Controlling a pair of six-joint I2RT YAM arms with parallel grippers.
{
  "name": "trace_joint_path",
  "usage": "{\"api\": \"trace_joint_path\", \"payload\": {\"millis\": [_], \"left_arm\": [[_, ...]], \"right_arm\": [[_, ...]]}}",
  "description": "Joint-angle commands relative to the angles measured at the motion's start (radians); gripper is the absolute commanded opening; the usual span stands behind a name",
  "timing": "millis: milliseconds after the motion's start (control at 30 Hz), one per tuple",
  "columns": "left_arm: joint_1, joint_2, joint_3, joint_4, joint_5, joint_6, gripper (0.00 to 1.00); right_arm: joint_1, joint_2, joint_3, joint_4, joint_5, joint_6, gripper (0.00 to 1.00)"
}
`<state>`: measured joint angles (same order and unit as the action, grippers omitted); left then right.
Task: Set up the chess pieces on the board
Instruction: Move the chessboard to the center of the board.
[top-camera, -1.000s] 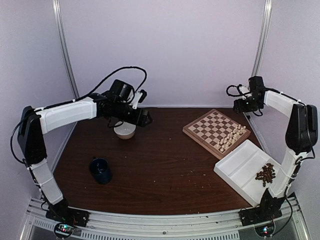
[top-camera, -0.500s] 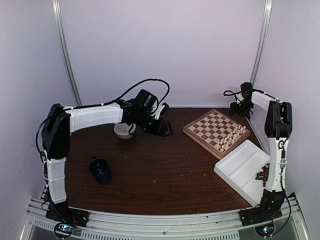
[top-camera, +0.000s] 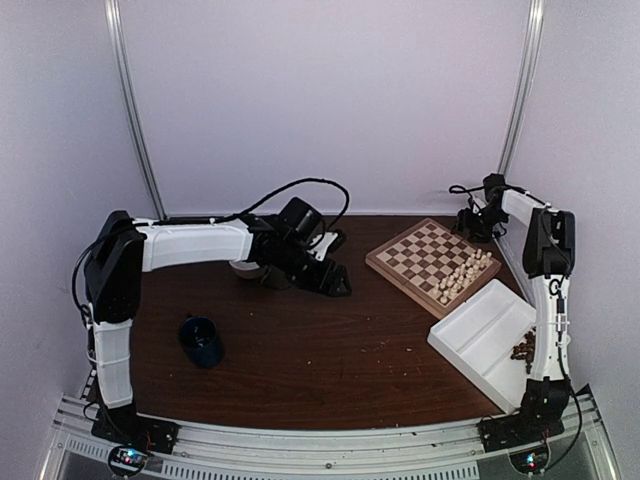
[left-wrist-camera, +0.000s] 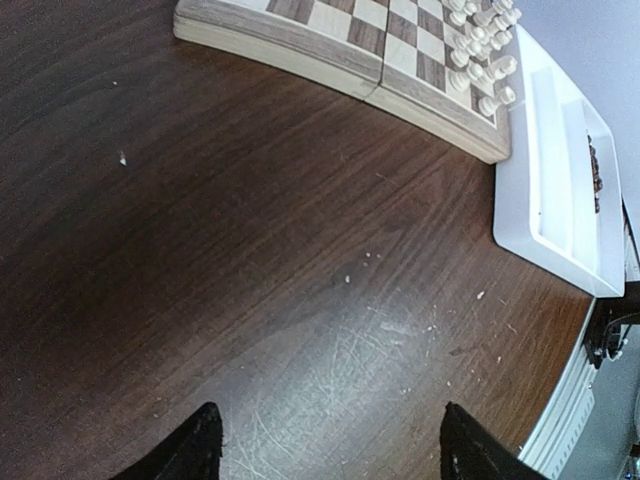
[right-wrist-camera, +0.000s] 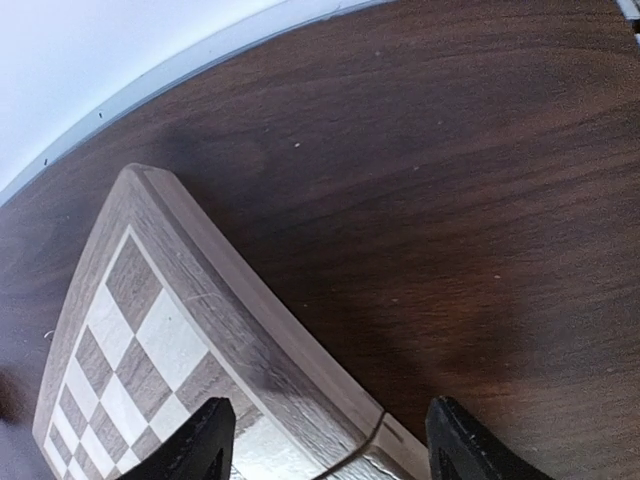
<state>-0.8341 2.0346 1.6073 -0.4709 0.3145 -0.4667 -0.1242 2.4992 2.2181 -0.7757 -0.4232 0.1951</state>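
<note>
A dark blue mug stands on the brown table at the left, well apart from everything else. The left arm reaches across behind it. The left gripper hangs over bare wood to the left of the board, and its wrist camera shows the jaws spread wide with nothing between the fingers.

The board sits right of centre toward the far edge, turned at an angle. The cream chess pieces stand upright, crowded along the side of the board nearest the white tray. The rest of the squares are bare.

The tray lies just beside the board on the near right. The dark chess pieces are heaped in its right-hand compartment, partly hidden behind the right arm, so how many there are is hard to say.

The right gripper sits at the board's far right edge. From its own camera the fingers are spread wide and empty, low over the board's tan border.
</note>
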Motion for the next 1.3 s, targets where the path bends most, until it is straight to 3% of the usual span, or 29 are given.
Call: {"api": "trace_joint_path", "payload": {"millis": [0, 300, 633, 1000, 1267], "left_arm": [[-0.014, -0.079, -0.021, -0.003, 0.008, 0.001, 0.74], [-0.014, -0.131, -0.081, 0.001, -0.034, -0.009, 0.74], [-0.014, -0.146, -0.19, 0.04, -0.103, -0.081, 0.74], [-0.014, -0.176, -0.273, 0.035, -0.275, -0.199, 0.74], [-0.014, -0.343, -0.405, 0.032, -0.436, -0.254, 0.74]], "right_arm": [[0.004, 0.042, 0.031, -0.03, -0.124, 0.026, 0.68], [0.068, 0.05, 0.018, -0.055, -0.194, 0.013, 0.65], [0.24, 0.037, -0.008, -0.036, -0.224, 0.044, 0.65], [0.459, 0.027, -0.066, -0.022, -0.253, 0.062, 0.65], [0.594, -0.016, -0.161, 0.003, -0.28, 0.083, 0.65]]}}
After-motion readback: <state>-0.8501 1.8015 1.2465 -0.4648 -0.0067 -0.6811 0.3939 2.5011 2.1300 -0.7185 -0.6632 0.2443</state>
